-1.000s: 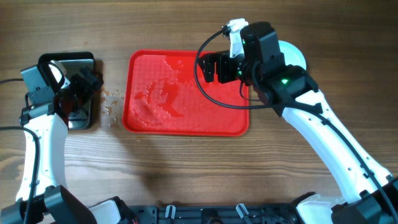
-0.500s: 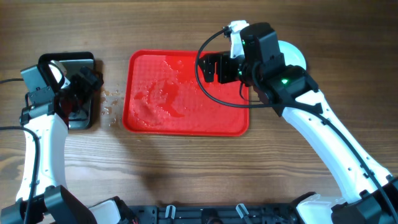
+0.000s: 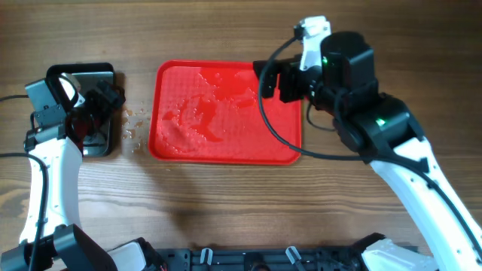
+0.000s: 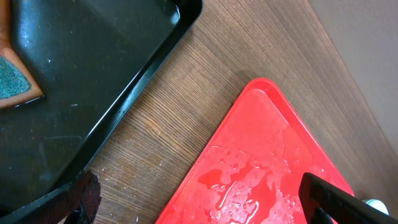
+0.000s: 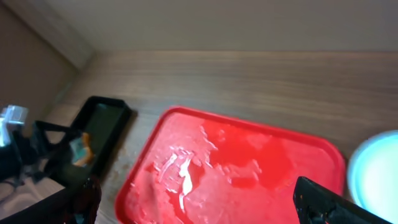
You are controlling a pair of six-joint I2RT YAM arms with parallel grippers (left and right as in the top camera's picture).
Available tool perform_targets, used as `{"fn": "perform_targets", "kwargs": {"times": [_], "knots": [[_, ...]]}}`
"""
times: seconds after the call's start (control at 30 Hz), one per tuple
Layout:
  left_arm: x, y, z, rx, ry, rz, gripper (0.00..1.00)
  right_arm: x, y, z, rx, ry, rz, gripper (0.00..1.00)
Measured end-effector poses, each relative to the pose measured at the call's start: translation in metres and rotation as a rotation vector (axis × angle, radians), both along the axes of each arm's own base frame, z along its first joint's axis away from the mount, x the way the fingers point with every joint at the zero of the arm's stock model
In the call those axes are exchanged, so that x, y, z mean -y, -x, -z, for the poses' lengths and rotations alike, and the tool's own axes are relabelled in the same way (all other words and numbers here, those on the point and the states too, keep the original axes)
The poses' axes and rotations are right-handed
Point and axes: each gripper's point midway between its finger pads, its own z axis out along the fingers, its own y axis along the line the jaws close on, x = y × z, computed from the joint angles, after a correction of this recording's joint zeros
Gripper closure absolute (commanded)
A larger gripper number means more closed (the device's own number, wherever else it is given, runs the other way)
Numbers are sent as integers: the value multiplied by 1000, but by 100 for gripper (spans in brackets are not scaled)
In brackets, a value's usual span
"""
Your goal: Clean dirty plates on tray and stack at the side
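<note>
Red tray [image 3: 218, 147] lying flat at the centre of the bench [image 3: 226, 203], long side running left to right, its floor carrying a film of water [image 3: 192, 120] toward the left half; I see it in the same place as a second ago. One pale plate [image 5: 378, 177] shows only at the right edge of the right wrist view, on the bench just beside the tray's right end; whether more lie under it I cannot tell. In the overhead view a second ago its white rim showed behind the right arm [image 3: 392, 143]; that arm has since shifted to the right and toward the far edge and now covers it. Right tool [image 5: 196, 193] hangs above the tray's far right corner, jaws spread wide, holding nothing. Left tool [image 4: 199, 193], likewise wide and holding nothing, sits over the black pan [image 4: 93, 62] to the tray's left, unmoved since the earlier frames. A teal sponge [image 4: 13, 84] with an orange-brown edge lies in the pan. Small specks [image 3: 135, 120] dot the bench between pan and tray.
</note>
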Motion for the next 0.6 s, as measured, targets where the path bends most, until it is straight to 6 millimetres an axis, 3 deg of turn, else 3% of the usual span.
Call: {"fn": "perform_targets", "kwargs": {"times": [0.2, 0.4, 0.6], "knots": [[0, 0, 0, -1, 0, 0, 0, 26, 16, 20, -49, 85, 80, 0], [0, 0, 0, -1, 0, 0, 0, 42, 30, 28, 41, 60, 119, 0], [0, 0, 1, -2, 1, 0, 0, 57, 52, 51, 148, 8, 141, 0]]}}
